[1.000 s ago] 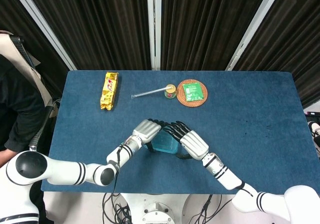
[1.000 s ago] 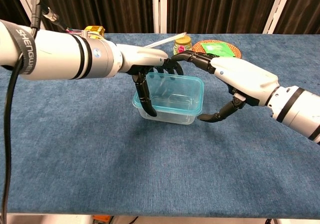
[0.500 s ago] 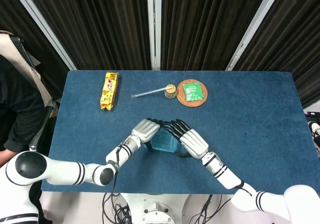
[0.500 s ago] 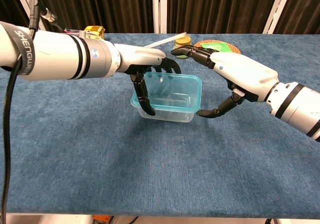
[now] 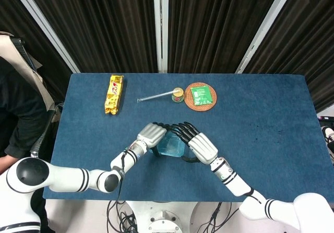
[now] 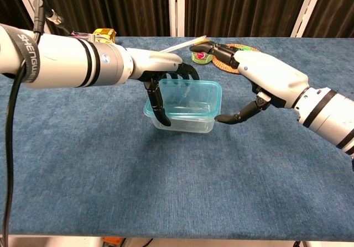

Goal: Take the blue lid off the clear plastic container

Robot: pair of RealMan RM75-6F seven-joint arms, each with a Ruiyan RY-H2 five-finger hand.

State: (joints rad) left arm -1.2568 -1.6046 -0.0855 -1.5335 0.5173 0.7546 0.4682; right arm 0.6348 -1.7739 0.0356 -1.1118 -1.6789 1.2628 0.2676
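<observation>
My right hand [image 6: 269,78] has lifted a touch since a second ago, its fingers now arched higher over the far rim, and the clear plastic container [image 6: 184,108] has slid slightly toward my left; the thumb of that right hand curls in under the near right corner, its tip just beside the container wall, though I cannot tell whether it actually touches; the fingers are spread and curved, holding nothing that I can see.

My left hand [image 6: 160,70] is clamped on the container's left end; the dark fingers [image 6: 159,104] hang down the outside of the near left corner while others hook over the far rim, so this hand grips the box.

From the head view both hands meet over it, left hand [image 5: 152,135] and right hand [image 5: 201,147] knuckle to knuckle, with the container [image 5: 171,146] showing as a pale turquoise patch between them; the blue lid [image 6: 185,117] is on the box, its turquoise rim running all round the top edge.

The container stands near the front middle of the blue table [image 5: 261,123].

Further back, well apart from my hands: a gold snack packet [image 5: 113,94] at the left; a thin clear straw [image 5: 155,96] lying slantwise, its end near a small jar [image 5: 178,95]; just beside the jar, a round woven coaster [image 5: 200,96] with a green sachet [image 5: 201,93] lying on it.
</observation>
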